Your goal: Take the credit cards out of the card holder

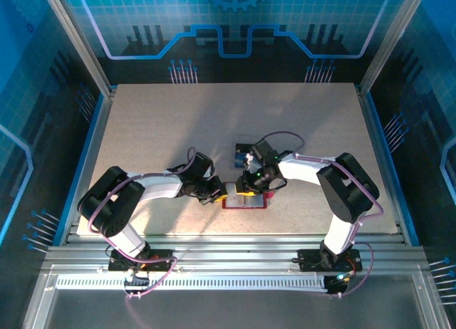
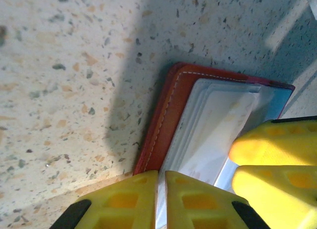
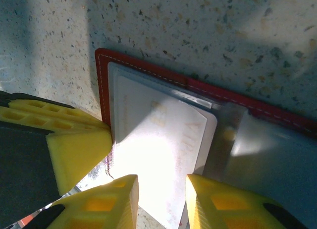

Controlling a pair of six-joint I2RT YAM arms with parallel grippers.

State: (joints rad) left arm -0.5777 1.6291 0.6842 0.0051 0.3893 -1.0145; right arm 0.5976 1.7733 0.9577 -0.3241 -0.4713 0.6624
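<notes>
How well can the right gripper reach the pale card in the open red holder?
Probably yes: the pale card pokes out, its corner between the right gripper's spread fingers; the left gripper clamps the card holder's edge, off to one side.

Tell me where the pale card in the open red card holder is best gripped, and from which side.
Probably at the free end of the pale card, which sticks out past the card holder edge toward the right tool. Come from that side and pinch its flat faces, since it lies flat.
</notes>
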